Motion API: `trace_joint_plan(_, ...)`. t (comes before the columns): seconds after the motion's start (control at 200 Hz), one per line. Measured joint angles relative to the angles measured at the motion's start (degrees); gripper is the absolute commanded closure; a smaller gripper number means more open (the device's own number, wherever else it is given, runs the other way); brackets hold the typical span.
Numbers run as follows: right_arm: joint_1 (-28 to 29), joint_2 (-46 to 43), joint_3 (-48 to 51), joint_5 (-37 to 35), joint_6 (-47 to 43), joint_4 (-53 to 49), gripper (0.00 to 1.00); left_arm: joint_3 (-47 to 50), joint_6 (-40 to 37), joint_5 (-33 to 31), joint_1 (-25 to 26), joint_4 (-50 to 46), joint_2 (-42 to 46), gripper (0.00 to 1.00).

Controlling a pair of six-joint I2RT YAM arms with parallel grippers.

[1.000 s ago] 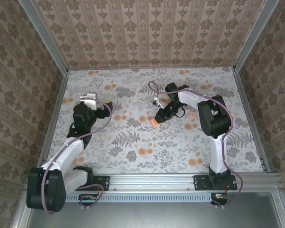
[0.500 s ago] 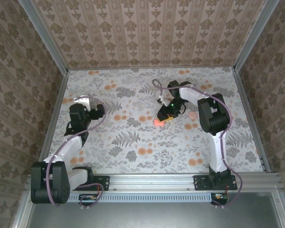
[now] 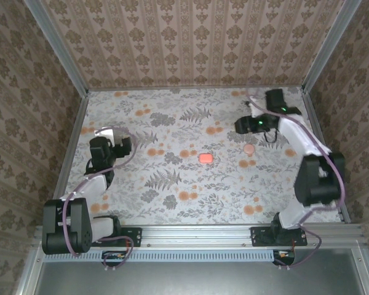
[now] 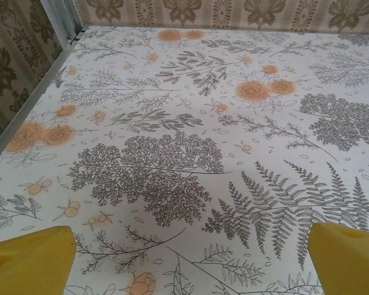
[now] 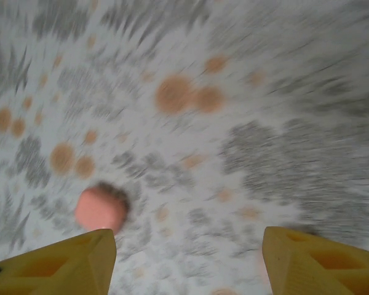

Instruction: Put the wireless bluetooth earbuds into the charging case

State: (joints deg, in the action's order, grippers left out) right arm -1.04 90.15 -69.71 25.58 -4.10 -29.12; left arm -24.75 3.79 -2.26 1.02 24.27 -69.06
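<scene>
The charging case [image 3: 205,158], a bright salmon-pink rounded square, lies alone on the flower-print table mid-field. The earbuds are hidden. My right gripper [image 3: 238,125] hovers at the far right, well away from the case, open with nothing between its yellow fingertips [image 5: 184,246]. In the blurred right wrist view a salmon-pink round thing [image 5: 100,208] lies just ahead of the left fingertip; I cannot tell what it is. My left gripper [image 3: 124,144] rests at the left side, open and empty [image 4: 190,264] over bare print.
A paler pink round piece [image 3: 250,149] lies on the table below the right gripper. Aluminium rails [image 3: 72,144] and patterned walls close in the table on three sides. The left rail [image 4: 31,101] runs close by the left gripper.
The right gripper opened and left the case on the table, then swung back to the far right. The left arm drew back a little to the left.
</scene>
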Motion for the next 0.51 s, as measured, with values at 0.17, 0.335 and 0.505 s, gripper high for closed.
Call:
trace_joint_plan(0.17, -5.25, -11.56, 19.45, -6.51, 4.31, 18.78, 0.24, 2.56, -0.72, -0.79, 0.00, 3.17, 0.15, 0.03)
trace_joint_plan(0.335, -6.08, -17.31, 34.29, -13.49, 5.73, 32.98, 0.22, 6.19, -1.36, -1.68, 0.00, 6.19, 1.36, 0.04)
trace_joint_plan(0.505, -6.23, -19.41, 41.90, -19.15, 6.36, 45.31, 0.20, 8.96, -2.47, -2.10, 0.00, 11.02, 1.73, 0.03)
